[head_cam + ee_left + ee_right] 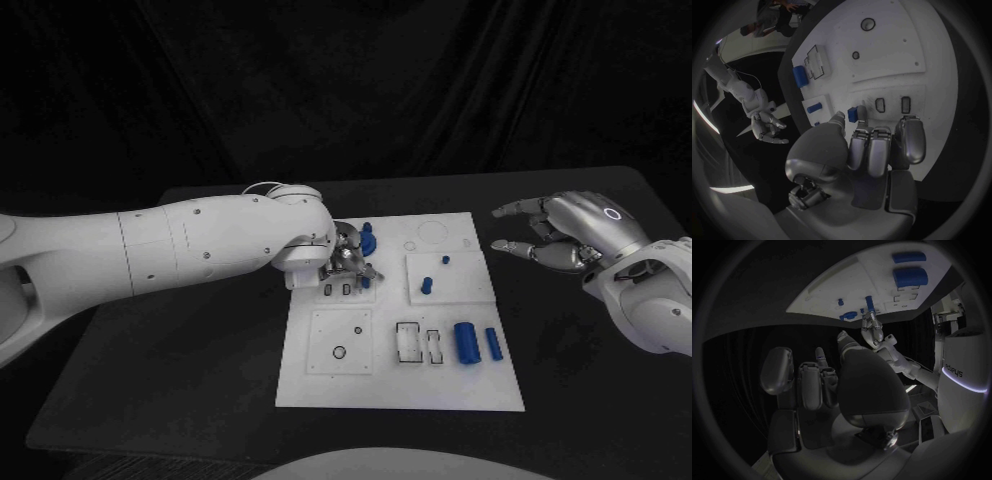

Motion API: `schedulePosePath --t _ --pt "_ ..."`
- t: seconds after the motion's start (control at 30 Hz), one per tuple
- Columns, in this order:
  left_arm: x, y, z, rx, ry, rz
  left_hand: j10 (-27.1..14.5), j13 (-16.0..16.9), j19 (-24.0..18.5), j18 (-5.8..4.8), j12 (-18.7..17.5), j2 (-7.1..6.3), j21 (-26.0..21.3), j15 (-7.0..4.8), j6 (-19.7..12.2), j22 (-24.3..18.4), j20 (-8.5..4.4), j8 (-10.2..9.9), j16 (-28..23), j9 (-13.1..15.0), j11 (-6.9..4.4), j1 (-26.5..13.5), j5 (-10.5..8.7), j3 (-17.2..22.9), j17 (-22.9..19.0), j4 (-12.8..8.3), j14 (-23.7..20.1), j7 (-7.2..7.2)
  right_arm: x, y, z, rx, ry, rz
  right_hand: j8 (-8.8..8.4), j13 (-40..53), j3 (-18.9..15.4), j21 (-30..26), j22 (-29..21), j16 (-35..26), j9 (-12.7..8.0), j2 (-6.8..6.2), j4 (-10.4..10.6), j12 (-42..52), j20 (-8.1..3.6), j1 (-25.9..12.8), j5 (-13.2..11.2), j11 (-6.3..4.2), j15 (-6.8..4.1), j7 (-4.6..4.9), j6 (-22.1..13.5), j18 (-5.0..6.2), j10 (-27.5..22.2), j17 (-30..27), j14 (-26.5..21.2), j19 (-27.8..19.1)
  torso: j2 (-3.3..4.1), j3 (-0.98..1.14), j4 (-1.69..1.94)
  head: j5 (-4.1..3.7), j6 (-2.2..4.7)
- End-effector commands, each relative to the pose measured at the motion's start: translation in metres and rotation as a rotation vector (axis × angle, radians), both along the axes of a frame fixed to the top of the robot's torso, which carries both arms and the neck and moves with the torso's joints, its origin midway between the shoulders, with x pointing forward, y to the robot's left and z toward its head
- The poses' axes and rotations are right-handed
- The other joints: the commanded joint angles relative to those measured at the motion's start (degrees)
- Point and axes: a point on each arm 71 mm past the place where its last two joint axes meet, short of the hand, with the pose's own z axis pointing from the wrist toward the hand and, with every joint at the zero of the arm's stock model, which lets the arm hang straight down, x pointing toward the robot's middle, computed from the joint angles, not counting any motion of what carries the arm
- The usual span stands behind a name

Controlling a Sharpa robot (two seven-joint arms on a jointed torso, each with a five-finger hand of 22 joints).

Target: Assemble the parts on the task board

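Assembly looks barely begun on the task board (447, 395): nearest the robot, a large blue cylinder (467, 342) and a slimmer rod (493, 344) lie loose beside open slots. Farther in, the left hand (346, 262) reaches for a small blue part (854, 114), its seat hidden. Beyond the board's edge, the right hand (560, 232) hovers spread, holding nothing.

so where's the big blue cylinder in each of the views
Head view: the big blue cylinder lies on the task board, on its near right part, beside a thinner blue rod.
Left wrist view: it lies by the board's edge, next to the rectangular slots.
Right wrist view: it lies below the thinner rod.
Shared landmark: the rectangular slots beside the cylinder.
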Motion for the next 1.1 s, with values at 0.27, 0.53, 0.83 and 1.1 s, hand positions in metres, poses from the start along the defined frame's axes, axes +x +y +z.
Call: schedulePosePath --t 0.27,0.53,0.83,1.1 --pt "-0.001 -0.003 -0.002 -0.011 0.006 -0.016 5.9 15.1 -0.1 -0.27 0.2 0.11 -0.6 -0.87 0.9 0.2 -0.6 -2.1 0.2 0.7 -0.8 2.7 3.93 3.2 15.1 -3.1 6.0 -0.52 0.0 -0.001 -0.001 0.003 -0.001 -0.02 0.07 12.8 -0.3 -0.1 8.9 -0.5 0.1 0.48 -0.3 -0.4 0.41 0.1 0.3 0.34 0.51 0.04 0.7 -0.73 4.2 7.5 4.3 0.0 -0.01 0.04 -0.06 0.0 -0.22" --pt "-0.001 0.0 -0.002 -0.017 0.004 -0.013 5.9 15.1 0.0 -0.27 0.2 -2.23 -1.1 -1.31 2.1 0.6 -1.06 -4.4 0.2 2.1 -1.22 2.7 10.54 12.4 15.1 -6.3 6.0 -0.93 0.0 -0.002 -0.002 0.001 0.004 -0.025 -0.33 12.7 -0.1 -0.3 8.8 -0.5 -0.1 0.92 -0.9 -0.5 0.47 0.9 1.7 0.39 0.56 0.11 1.1 -0.7 4.2 7.5 4.3 0.0 -0.02 -0.04 -0.14 -0.02 -0.48" --pt "-0.003 0.007 -0.001 -0.027 -0.008 0.009 5.9 15.1 0.3 -0.27 0.2 -7.45 -1.7 -1.46 3.9 1.3 -1.28 -5.4 0.2 6.1 -1.46 -3.7 15.51 28.8 15.1 -9.2 6.0 -1.1 -0.001 -0.003 -0.004 -0.003 0.013 -0.032 -0.46 12.5 -0.1 -0.5 8.8 -0.6 -0.2 1.2 -1.0 -0.6 0.48 1.1 2.2 0.41 0.57 0.14 1.2 -0.67 4.1 7.3 4.3 0.0 0.02 -0.03 -0.05 -0.23 -0.97" --pt "-0.007 0.017 -0.001 -0.025 -0.012 0.036 5.9 15.1 0.4 -0.28 0.2 -8.32 -1.9 -1.65 5.0 1.6 -1.38 -5.4 0.2 7.2 -1.61 -5.2 17.38 32.3 15.1 -10.4 6.0 -1.22 -0.002 -0.005 -0.007 -0.006 0.023 -0.037 -0.48 12.5 0.0 -0.5 8.8 -0.6 -0.2 1.22 -1.0 -0.7 0.49 1.1 2.3 0.41 0.57 0.15 1.2 -0.67 4.1 7.3 4.3 0.0 -0.03 0.01 -0.01 0.08 -1.06"
